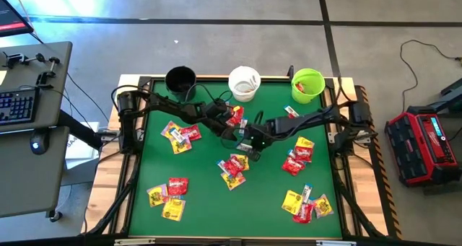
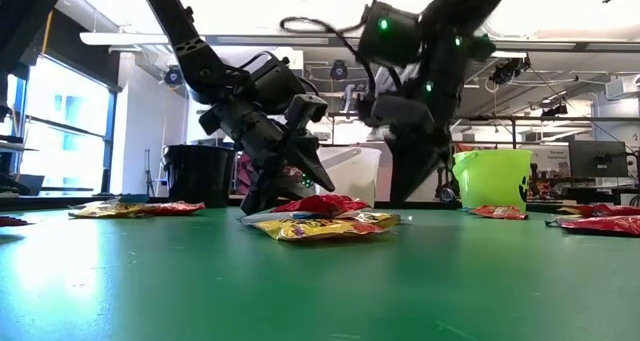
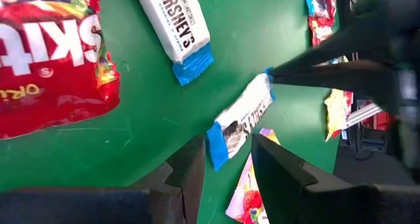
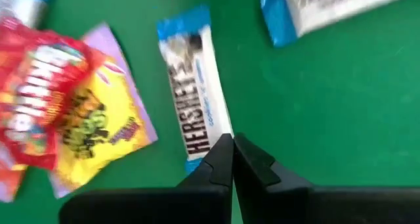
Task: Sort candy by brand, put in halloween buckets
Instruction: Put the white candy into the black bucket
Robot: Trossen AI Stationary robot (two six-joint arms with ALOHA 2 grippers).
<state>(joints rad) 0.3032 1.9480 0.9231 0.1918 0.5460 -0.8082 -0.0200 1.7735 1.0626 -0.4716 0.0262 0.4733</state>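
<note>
You can read "HERSHEY'S" on the white-and-blue bar in the left wrist shot, and again on the slim bar in the right wrist one. The red packet only shows "SKIT" plus "ORI" underneath.

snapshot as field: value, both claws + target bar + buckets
left claw: open, straddling one end of the Hershey's bar
right claw: shut, tips pressing the bar's other end
bar: held up off the green table, a second Hershey's bar apart from it
buckets: black bucket, white bucket, lime green bucket along the far edge
loose candy: red and yellow packets scattered
</note>
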